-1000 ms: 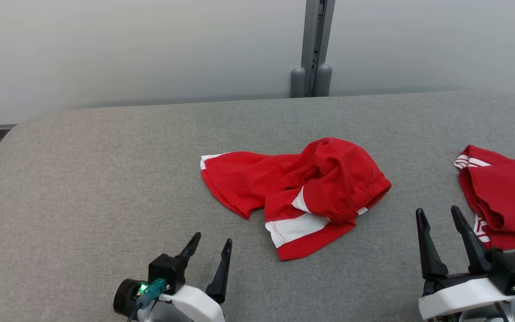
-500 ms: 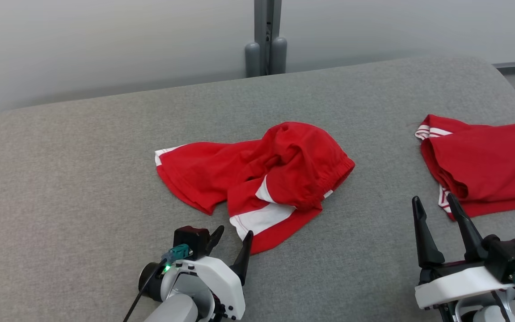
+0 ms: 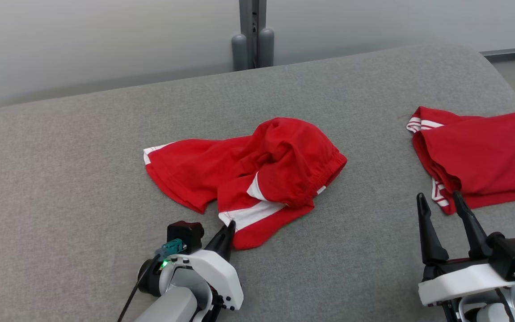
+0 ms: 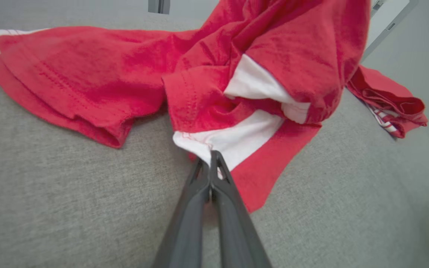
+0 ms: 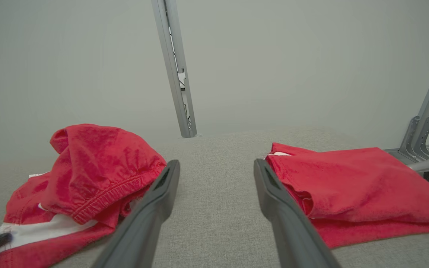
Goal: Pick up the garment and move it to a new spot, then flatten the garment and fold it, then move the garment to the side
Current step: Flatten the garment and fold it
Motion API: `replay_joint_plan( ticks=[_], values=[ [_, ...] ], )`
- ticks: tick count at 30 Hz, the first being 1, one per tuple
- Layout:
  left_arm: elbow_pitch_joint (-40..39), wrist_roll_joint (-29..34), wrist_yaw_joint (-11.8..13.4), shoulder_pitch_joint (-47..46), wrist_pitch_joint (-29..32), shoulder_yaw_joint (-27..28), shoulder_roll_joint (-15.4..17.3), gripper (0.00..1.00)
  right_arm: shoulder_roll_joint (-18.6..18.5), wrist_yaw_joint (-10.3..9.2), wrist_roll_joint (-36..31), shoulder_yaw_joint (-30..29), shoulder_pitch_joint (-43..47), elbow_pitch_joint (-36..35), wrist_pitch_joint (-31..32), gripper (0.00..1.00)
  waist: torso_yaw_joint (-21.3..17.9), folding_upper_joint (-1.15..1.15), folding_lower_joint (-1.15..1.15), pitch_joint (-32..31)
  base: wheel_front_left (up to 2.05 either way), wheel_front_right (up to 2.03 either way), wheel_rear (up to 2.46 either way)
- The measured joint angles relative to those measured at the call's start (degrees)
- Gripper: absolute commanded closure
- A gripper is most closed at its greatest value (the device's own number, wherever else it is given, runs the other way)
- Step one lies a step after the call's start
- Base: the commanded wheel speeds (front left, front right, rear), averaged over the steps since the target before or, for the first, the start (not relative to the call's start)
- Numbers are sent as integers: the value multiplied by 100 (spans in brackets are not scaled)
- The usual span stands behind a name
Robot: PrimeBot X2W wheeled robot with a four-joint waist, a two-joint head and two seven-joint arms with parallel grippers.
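Red crumpled garment [image 3: 257,165] lies mid-way across the grey padded surface [image 3: 83,156].
Left gripper [image 3: 230,225] is clenched on the white hem corner at the garment's near edge. Right gripper [image 3: 438,197] stands spread and holds nothing, just beside a second red garment [image 3: 476,154] folded at the right. A grey metal post [image 3: 252,31] rises behind.
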Motion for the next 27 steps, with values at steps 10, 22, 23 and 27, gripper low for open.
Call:
replay_joint_plan(
  ticks=[10, 22, 23, 27],
  values=[
    [-403, 350, 141, -53, -180, 525, 188, 100, 0, 0, -63, -25, 98, 54, 0, 0, 529, 0, 0, -174, 0, 0, 0],
    [-1345, 693, 487, 1021, -183, 1288, 996, 100, 1, 0, -51, 149, 225, 302, 0, 0, 924, 0, 0, -433, 0, 0, 0],
    [-1354, 673, 512, 1054, -178, 1310, 1033, 100, 1, 0, -56, 169, 231, 342, 0, 0, 929, 0, 0, -441, 0, 0, 0],
    [-1283, 633, 528, 1077, -146, 1339, 1095, 100, 1, 0, -66, 229, 231, 470, 0, 0, 918, 0, 0, -442, 0, 0, 0]
  ],
)
